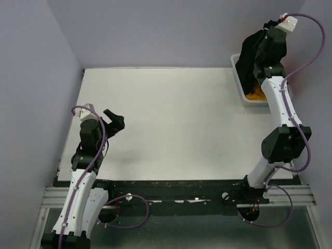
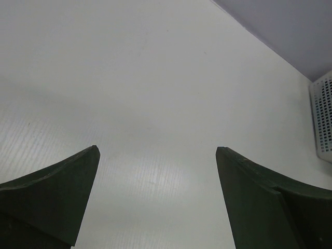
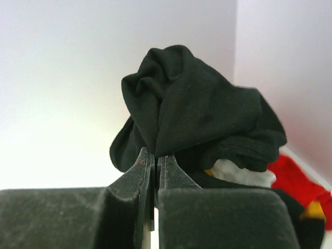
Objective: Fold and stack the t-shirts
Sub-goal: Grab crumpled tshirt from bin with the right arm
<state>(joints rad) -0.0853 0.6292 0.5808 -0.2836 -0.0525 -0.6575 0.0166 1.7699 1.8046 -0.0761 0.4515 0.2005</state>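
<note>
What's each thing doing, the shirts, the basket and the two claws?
black t-shirt: bunched, pinched by the right gripper
right gripper: shut on the black t-shirt
left gripper: open, empty
orange-yellow t-shirt: crumpled in the basket
red t-shirt: crumpled, unfolded
white t-shirt: crumpled, partly covered
basket: holding shirts

One black t-shirt [image 3: 197, 109], one white [image 3: 238, 174], one red [image 3: 295, 179], one orange-yellow [image 1: 254, 95]; one basket [image 2: 322, 114].

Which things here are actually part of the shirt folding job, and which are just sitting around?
Part of the job: large black cloth t-shirt, pinched in the shut right claw; orange-yellow cloth shirt, white cloth shirt and red cloth shirt below it.
Just there: white plastic slatted basket; plain white table.
</note>
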